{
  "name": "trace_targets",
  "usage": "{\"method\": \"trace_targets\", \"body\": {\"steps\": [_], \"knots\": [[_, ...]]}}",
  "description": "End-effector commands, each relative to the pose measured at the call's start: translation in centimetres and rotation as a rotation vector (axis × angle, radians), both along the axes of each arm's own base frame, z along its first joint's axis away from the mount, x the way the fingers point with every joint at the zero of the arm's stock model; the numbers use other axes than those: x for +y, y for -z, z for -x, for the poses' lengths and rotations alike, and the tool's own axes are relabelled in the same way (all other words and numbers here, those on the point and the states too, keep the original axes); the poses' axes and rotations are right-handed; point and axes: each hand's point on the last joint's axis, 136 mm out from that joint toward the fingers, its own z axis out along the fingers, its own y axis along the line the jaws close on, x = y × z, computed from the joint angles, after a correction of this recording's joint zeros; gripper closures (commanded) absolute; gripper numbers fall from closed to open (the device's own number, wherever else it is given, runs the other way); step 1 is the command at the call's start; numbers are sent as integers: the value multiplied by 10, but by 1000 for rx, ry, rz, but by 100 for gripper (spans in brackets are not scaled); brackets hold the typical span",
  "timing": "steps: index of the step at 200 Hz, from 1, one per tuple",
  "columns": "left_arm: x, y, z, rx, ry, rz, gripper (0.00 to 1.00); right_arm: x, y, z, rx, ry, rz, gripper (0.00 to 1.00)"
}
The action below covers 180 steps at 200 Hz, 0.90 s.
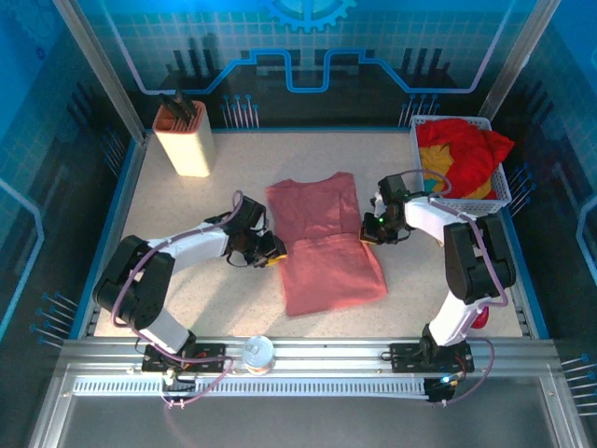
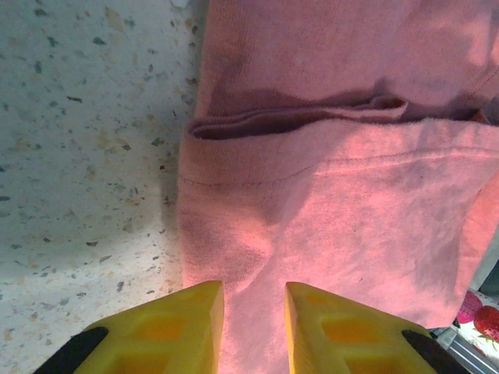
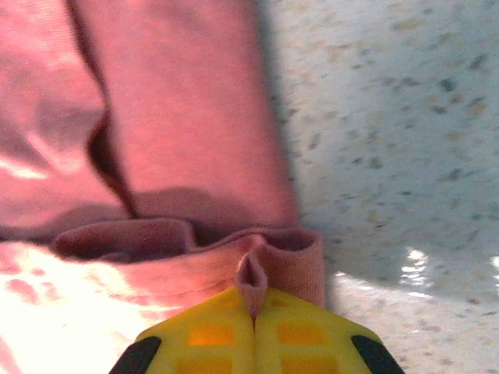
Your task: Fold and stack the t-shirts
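The salmon-pink t-shirt [image 1: 322, 247] lies mid-frame on the table [image 1: 224, 308], right gripper [image 3: 253, 310] jaws clenched on its folded edge, left gripper [image 2: 254, 315] jaws narrowly apart astride the opposite edge, hold uncertain, so only the right should draw its edge inward.

No letters, numbers or brand names can be read anywhere. The only sign is a blue gear emblem [image 1: 308, 7] on the back wall panel [image 1: 392, 47], with blue circuit-like lines under it, well beyond the left gripper [image 1: 273, 254] and the right gripper [image 1: 368, 231]. Between them, the salmon-pink t-shirt [image 1: 326, 271] is plain cloth.
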Motion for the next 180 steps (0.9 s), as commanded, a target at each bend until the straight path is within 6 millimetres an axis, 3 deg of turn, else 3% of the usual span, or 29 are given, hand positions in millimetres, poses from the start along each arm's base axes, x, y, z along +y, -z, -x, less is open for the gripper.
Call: {"method": "trace_targets", "body": {"steps": [1, 31, 45, 77, 84, 122, 144, 180], "knots": [[4, -10, -4, -24, 10, 24, 73, 37, -39, -3, -71, -67, -230, 100], [16, -18, -11, -49, -31, 53, 73, 84, -80, 2, -73, -144, -625, 100], [18, -21, -14, -64, -39, 62, 73, 93, -84, 3, -60, -152, -725, 100], [14, -23, -17, -65, -28, 82, 74, 90, -50, -4, 8, -93, -753, 100], [14, -21, -16, -59, -29, 84, 74, 83, -35, -2, 32, -48, -744, 100], [14, -10, -12, -46, -44, 95, 76, 45, 7, 0, 84, 85, -598, 100], [15, 1, -9, -23, -46, 88, 74, 40, 12, 6, 88, 64, -540, 100], [18, 10, -9, -14, -50, 60, 64, 27, 2, 13, 55, 25, -411, 55]]}}
